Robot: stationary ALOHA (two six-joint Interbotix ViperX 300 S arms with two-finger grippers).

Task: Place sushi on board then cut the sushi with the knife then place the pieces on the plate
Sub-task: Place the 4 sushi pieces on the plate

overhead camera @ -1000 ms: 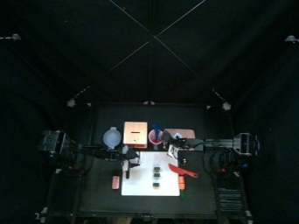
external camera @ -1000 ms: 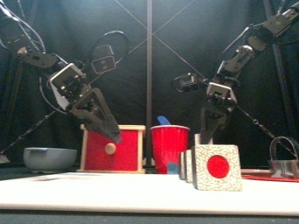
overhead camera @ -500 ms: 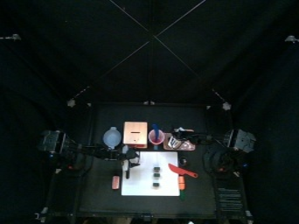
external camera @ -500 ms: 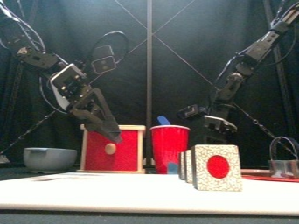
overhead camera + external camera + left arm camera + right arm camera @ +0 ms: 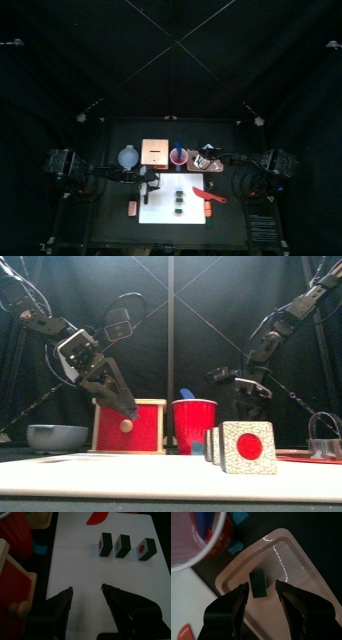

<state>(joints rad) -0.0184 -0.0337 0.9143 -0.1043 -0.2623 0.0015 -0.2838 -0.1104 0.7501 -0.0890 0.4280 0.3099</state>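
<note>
Three dark green sushi pieces [image 5: 123, 546], two with red centres and the middle one with a green centre, stand in a row on the white board [image 5: 80, 567]; from the front they loom large [image 5: 245, 446]. A red knife [image 5: 203, 193] lies on the board's right side. My left gripper [image 5: 87, 589] hovers open above the board, holding nothing. My right gripper [image 5: 262, 587] hangs over the pink tray [image 5: 294, 572] at the back right, open above one dark sushi piece [image 5: 258, 583]. In the front view it [image 5: 250, 391] is low over the table.
A red cup [image 5: 194, 424] with a blue knife stands behind the board, next to the tray. The wooden box [image 5: 130, 426] with its red drawer front and the blue-grey bowl [image 5: 56, 437] are at the back left. A metal cutter [image 5: 325, 436] stands far right.
My right gripper has come down a little, shifted sideways over the pink tray and opened wider. The left arm has not moved.
</note>
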